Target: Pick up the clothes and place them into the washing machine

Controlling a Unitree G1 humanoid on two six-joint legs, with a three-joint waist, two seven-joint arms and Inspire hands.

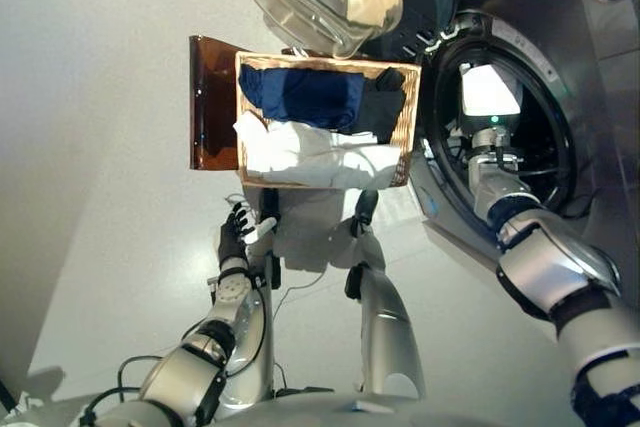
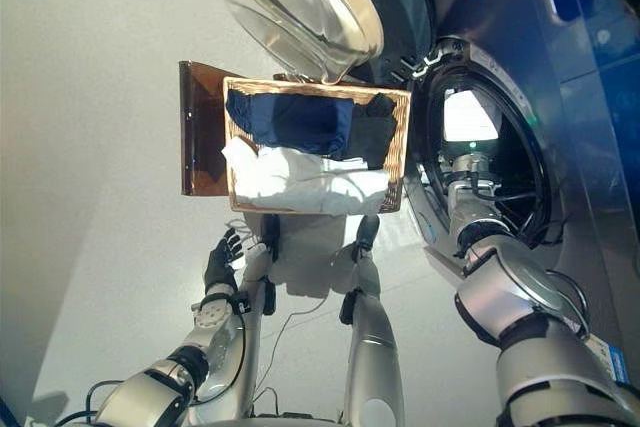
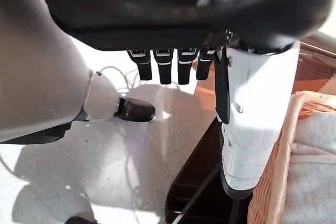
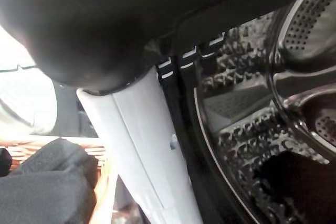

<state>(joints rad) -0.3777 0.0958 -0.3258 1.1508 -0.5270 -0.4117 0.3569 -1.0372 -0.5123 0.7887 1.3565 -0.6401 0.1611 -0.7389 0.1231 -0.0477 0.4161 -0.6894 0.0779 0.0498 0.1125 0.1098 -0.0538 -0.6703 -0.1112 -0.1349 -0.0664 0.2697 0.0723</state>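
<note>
Pale floor all around. Left hand (image 1: 236, 237), at seven o'clock from the basket (image 1: 403, 137), hangs with loose fingers. Clothes (image 1: 305, 97) lie in the basket. Right hand (image 1: 490, 137) reaches inside the washing machine (image 1: 545, 77); I cannot tell its fingers. Probably dropping one off; next, go back for more.

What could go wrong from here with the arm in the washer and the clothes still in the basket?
1. The right hand reaches into the front-loading washing machine holding no visible garment, so this trip may load nothing.
2. The right arm passes close to the drum opening's rim and could scrape it when pulled out.
3. The dark blue cloth, black cloth and white cloth lie bunched together in the woven wicker basket; a later grab may drag out several.
</note>
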